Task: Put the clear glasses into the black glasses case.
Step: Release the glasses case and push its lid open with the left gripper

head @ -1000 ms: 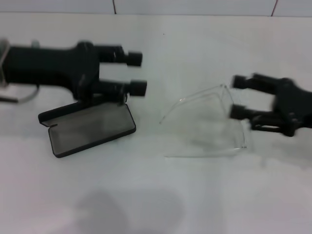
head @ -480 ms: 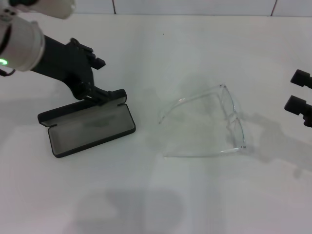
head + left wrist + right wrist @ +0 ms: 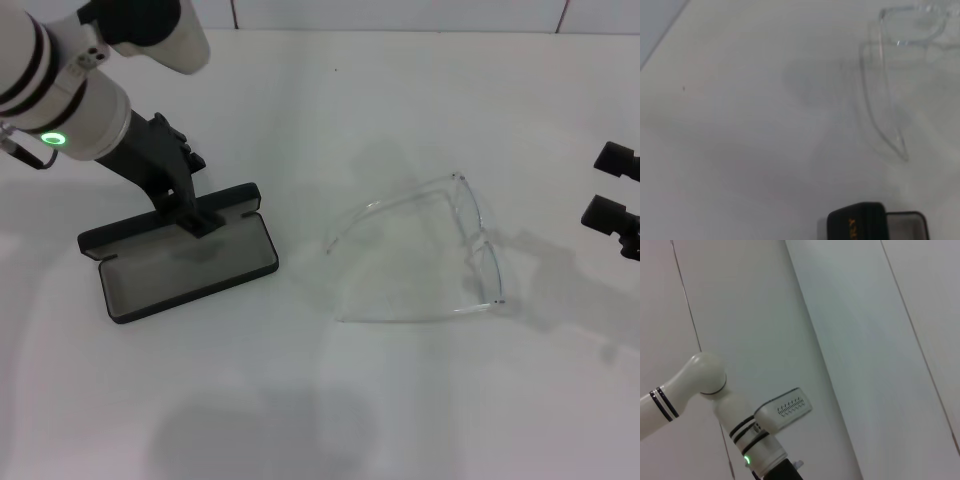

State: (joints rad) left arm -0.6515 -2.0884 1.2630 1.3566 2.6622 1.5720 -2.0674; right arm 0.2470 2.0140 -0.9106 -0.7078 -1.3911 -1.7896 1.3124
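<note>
While the black glasses case (image 3: 180,264) is lying open on the white table (image 3: 330,400), the left gripper (image 3: 200,222) is pressing at its lid edge, fingers open. The clear glasses (image 3: 440,250) are resting beside the case, and the right gripper (image 3: 612,186) is hovering farther right, jaws apart, holding nothing.

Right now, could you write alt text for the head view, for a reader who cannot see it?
The open black case lies on a white table, with the left claw down at its lid. The clear glasses lie apart beside it; the open right claw waits at the edge.
</note>
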